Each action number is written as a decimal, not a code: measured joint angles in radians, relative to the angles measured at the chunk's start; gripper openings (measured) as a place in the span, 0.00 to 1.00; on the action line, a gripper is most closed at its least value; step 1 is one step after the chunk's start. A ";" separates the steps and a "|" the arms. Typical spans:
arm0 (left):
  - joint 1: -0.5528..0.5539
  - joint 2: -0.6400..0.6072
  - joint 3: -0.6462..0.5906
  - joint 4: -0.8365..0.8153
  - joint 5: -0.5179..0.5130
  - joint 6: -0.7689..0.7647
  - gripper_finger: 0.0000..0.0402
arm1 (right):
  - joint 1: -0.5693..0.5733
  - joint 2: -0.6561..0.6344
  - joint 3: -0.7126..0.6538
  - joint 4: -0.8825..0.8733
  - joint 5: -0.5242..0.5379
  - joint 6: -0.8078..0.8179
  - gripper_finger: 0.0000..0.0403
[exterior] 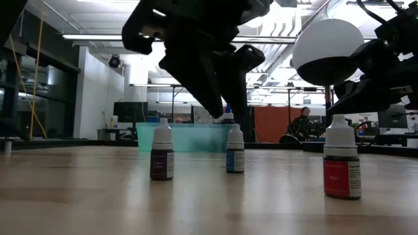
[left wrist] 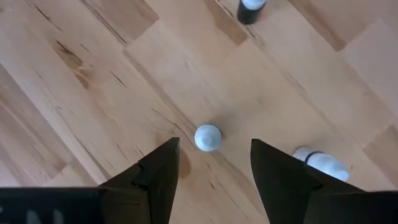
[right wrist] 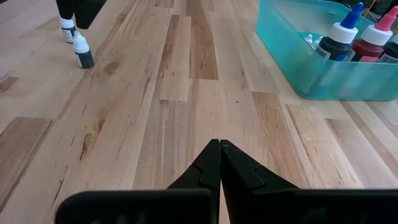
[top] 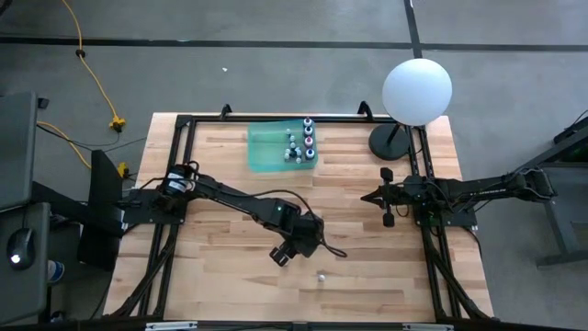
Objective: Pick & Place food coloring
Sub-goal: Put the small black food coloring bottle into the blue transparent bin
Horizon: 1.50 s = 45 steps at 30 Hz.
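Three small food coloring bottles stand upright and loose on the wooden table (top: 230, 184) in the low view: a dark-bodied bottle (exterior: 162, 155) on the left, a blue-bodied bottle (exterior: 235, 151) in the middle, and a red-bodied bottle (exterior: 341, 159) nearest on the right. More bottles already sit in the teal tray (top: 265, 147) at the far side of the table, so the job looks partly done, with the loose ones left to move.

The left gripper (left wrist: 214, 163) hangs over the near-middle of the table with its fingers spread and nothing between them. Its wrist camera looks straight down on a white bottle cap (left wrist: 208, 137) lying just ahead of the gap, which suggests it is lining up to descend around that bottle. Another bottle (left wrist: 321, 161) shows just beside one finger, close enough that it might be knocked during the descent.

The right gripper (right wrist: 219, 157) waits at the right side of the table near the white globe lamp (top: 416, 89), its fingers pressed together on nothing.
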 joint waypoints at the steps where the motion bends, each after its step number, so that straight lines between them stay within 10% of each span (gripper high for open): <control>1: 0.000 0.000 -0.003 0.000 0.000 0.000 0.47 | 0.000 0.000 0.000 0.000 0.000 0.000 0.00; 27: 0.000 0.060 -0.003 0.051 -0.003 -0.004 0.47 | 0.000 0.000 0.000 0.000 0.000 0.000 0.00; 45: 0.000 0.068 -0.001 0.060 -0.004 -0.004 0.19 | 0.000 0.000 0.000 0.000 0.000 0.000 0.00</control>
